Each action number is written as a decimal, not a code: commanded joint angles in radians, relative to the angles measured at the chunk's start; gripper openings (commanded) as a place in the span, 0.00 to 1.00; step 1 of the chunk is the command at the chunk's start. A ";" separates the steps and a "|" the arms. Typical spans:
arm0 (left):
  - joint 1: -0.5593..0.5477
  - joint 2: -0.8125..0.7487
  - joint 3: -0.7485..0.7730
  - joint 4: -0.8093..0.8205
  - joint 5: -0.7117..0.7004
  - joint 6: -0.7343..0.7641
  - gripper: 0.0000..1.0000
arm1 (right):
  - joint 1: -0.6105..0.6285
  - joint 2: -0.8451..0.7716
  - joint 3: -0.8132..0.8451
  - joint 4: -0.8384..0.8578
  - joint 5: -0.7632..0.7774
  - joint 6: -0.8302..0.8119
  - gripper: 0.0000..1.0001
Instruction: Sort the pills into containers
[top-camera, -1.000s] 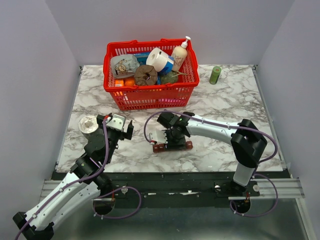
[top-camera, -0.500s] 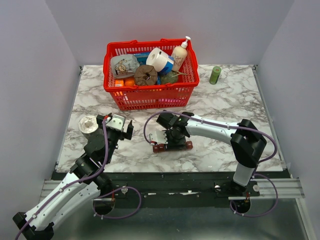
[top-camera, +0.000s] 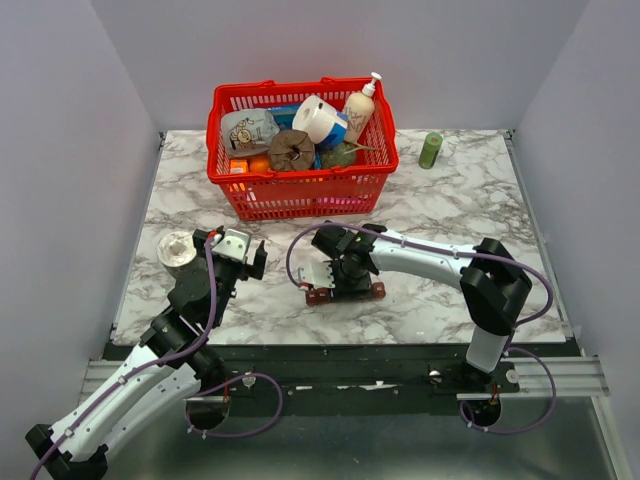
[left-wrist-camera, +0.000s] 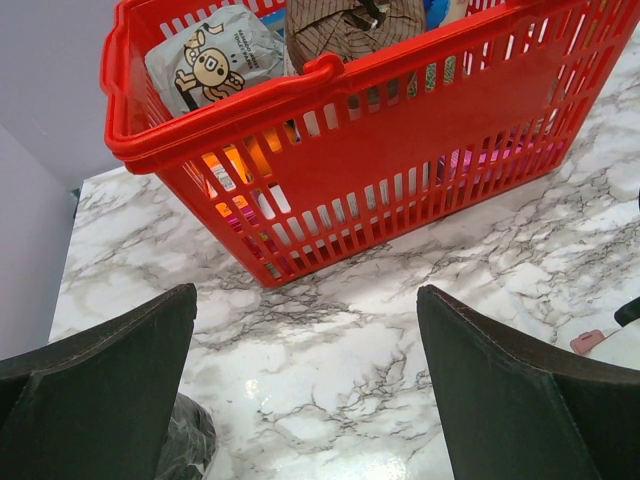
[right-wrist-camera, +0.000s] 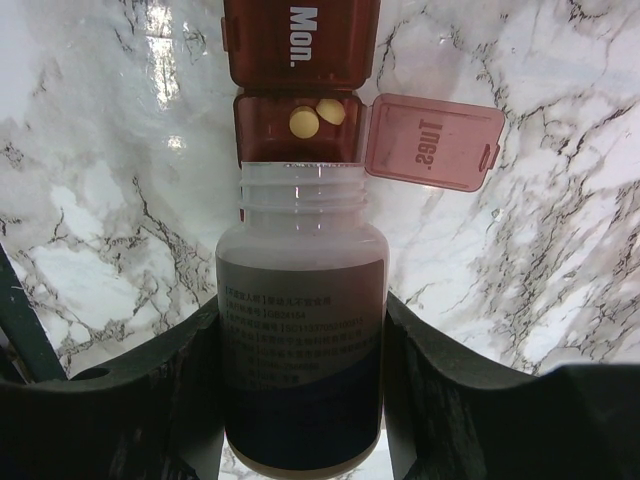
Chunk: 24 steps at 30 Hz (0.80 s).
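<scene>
The containers are a dark red-brown strip (top-camera: 345, 292) lying on the marble table (top-camera: 450, 200) in front of the basket. In the right wrist view the strip (right-wrist-camera: 300, 40) shows a shut "Mon." compartment. Below it an open compartment has its lid (right-wrist-camera: 430, 140) flipped to the right. Two yellow pills (right-wrist-camera: 305, 121) lie in that open compartment. My right gripper (right-wrist-camera: 300, 335) is shut on a clear uncapped pill bottle (right-wrist-camera: 300, 300), whose mouth is tipped right over the open compartment. My left gripper (left-wrist-camera: 305, 380) is open over bare marble, with nothing between its fingers.
A big red mesh basket (top-camera: 300, 190) full of groceries stands at the back centre, close ahead of the left gripper (top-camera: 237, 255). A round grey object (top-camera: 176, 248) sits left of that gripper. A green cylinder (top-camera: 431, 150) stands at the back right.
</scene>
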<state>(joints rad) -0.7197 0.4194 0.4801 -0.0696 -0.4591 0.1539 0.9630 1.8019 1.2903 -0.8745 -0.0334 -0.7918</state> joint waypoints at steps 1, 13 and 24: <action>0.006 -0.008 -0.009 0.011 0.017 0.012 0.99 | 0.010 0.014 0.009 -0.006 0.023 0.016 0.13; 0.008 -0.011 -0.009 0.010 0.011 0.013 0.99 | 0.008 -0.024 -0.032 0.051 -0.033 0.026 0.13; 0.009 -0.008 -0.008 0.008 0.008 0.010 0.99 | -0.015 -0.088 -0.069 0.092 -0.105 0.034 0.13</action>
<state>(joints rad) -0.7189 0.4194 0.4801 -0.0696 -0.4591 0.1539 0.9573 1.7691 1.2373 -0.8116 -0.0799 -0.7738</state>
